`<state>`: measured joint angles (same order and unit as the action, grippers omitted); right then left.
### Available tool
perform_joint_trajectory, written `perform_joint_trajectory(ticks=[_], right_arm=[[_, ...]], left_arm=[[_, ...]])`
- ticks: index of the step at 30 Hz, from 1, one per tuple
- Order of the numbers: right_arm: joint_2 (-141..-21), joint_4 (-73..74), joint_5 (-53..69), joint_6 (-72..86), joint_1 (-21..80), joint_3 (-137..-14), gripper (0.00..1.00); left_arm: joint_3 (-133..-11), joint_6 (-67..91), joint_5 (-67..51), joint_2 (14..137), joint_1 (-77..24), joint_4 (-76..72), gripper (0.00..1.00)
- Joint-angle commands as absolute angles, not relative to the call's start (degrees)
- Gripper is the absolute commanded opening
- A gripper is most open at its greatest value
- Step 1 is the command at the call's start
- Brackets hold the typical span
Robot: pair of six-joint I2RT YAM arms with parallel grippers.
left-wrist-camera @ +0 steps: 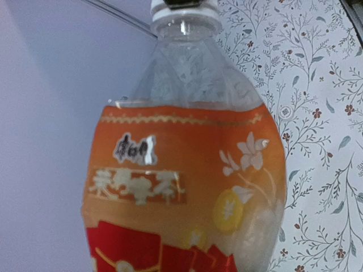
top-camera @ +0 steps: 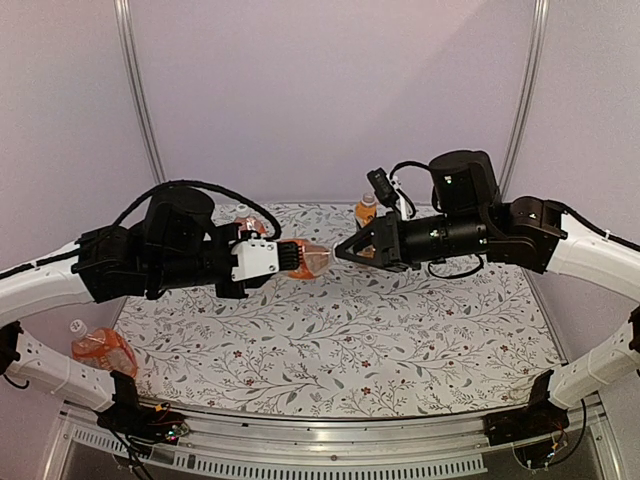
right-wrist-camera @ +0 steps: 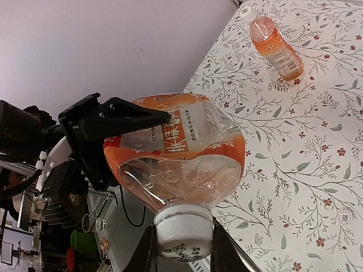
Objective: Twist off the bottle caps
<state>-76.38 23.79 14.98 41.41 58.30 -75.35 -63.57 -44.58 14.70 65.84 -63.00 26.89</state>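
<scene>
Cap gripped, nothing unscrewed yet
Above the desk (top-camera: 400,340) centre, left pincer (top-camera: 292,258) clamps the bottle (top-camera: 312,260); right pincer (top-camera: 340,252) is closed on its cap (right-wrist-camera: 184,229). Second bottle (top-camera: 366,210) at 12 o'clock and third bottle (top-camera: 100,350) at 8 o'clock are capped.

Soft, even, faintly purple light fills all three views — shadows are weak. Up close, the bottle (left-wrist-camera: 187,187) looks slightly blurred, with small bright glints on its label (left-wrist-camera: 136,150).
</scene>
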Motion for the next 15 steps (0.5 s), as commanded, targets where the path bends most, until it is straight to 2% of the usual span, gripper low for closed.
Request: perform_joint_trajectory(ticks=[1, 6, 9, 15], right_arm=[[-77.4, 22.0, 17.0, 40.7, 58.0, -74.7, 0.0], [-78.3, 24.2, 19.2, 35.6, 59.1, -76.9, 0.0], [-78.0, 30.7, 12.3, 25.0, 62.2, -79.7, 0.0], [-74.9, 33.6, 8.6, 2.7, 67.6, -78.9, 0.0]], left_arm=[[-63.2, -44.6, 14.0, 64.6, -64.1, 25.5, 0.23], [-63.2, -43.6, 11.1, 64.2, -64.2, 26.6, 0.22], [-65.3, -41.0, 7.5, 64.5, -64.2, 30.3, 0.22], [-70.3, -36.0, -6.6, 65.6, -64.2, 42.2, 0.21]])
